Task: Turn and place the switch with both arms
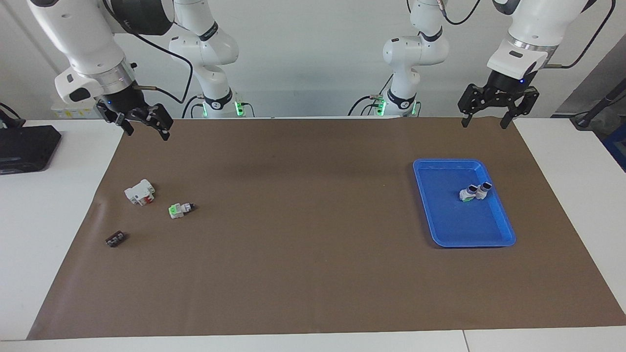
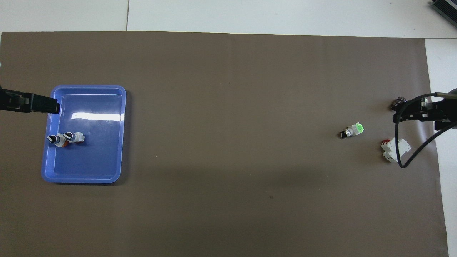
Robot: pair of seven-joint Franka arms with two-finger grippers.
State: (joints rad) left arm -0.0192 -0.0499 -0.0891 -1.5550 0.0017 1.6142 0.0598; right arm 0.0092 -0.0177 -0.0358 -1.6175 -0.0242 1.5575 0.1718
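Two small white-grey switches with dark knobs stand side by side in the blue tray (image 1: 440, 215). The one toward the left arm's end (image 1: 484, 188) shows an orange end in the overhead view (image 2: 59, 141). Its neighbour (image 1: 468, 194) shows a green edge. My left gripper (image 1: 484, 121) is open and empty, raised over the tray. My right gripper (image 1: 146, 131) is open and empty, raised over the loose parts at the right arm's end.
At the right arm's end of the brown mat (image 1: 303, 244) lie a green-ended switch (image 1: 181, 209), a larger white block with a red part (image 1: 140, 191) and a small dark part (image 1: 115, 239). A black box (image 1: 24, 146) sits off the mat.
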